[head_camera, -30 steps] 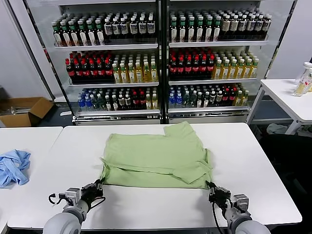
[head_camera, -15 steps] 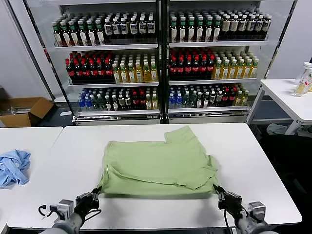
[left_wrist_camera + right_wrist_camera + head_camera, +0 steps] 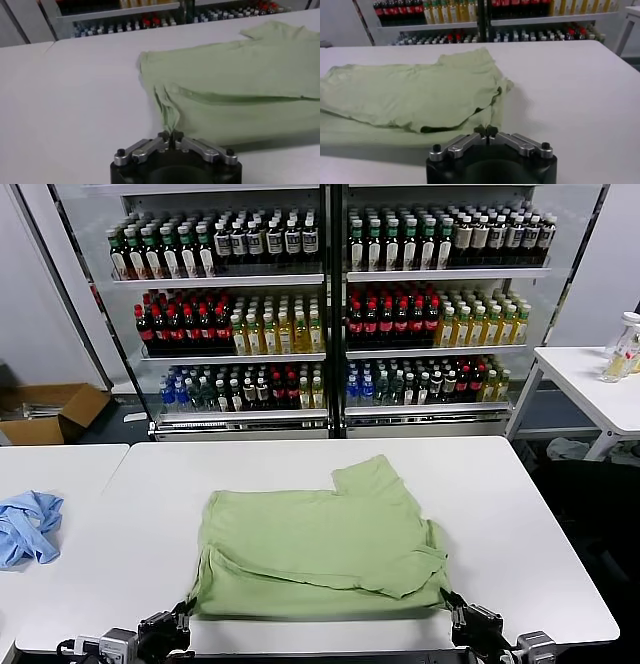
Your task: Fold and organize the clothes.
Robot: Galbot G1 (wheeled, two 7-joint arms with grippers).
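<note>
The light green polo shirt [image 3: 320, 544] lies partly folded on the white table [image 3: 500, 514], one sleeve pointing toward the far side; its graphic is hidden. My left gripper [image 3: 183, 617] is starting to open at the shirt's near left corner at the table's front edge; the left wrist view shows the fabric [image 3: 170, 117] between the slightly open fingers of the gripper [image 3: 171, 136]. My right gripper [image 3: 452, 605] is starting to open at the near right corner; the right wrist view shows the shirt [image 3: 410, 95] and the slightly open gripper [image 3: 486, 131] at its edge.
A light blue cloth [image 3: 25, 524] lies on the neighbouring table at the left. Drink coolers [image 3: 330, 304] full of bottles stand behind. Another table [image 3: 590, 379] with bottles is at the far right. A cardboard box [image 3: 50, 409] sits on the floor.
Both grippers have pulled back toward the table's front edge, dragging the shirt nearer to me. Both are now starting to open at its near corners.
</note>
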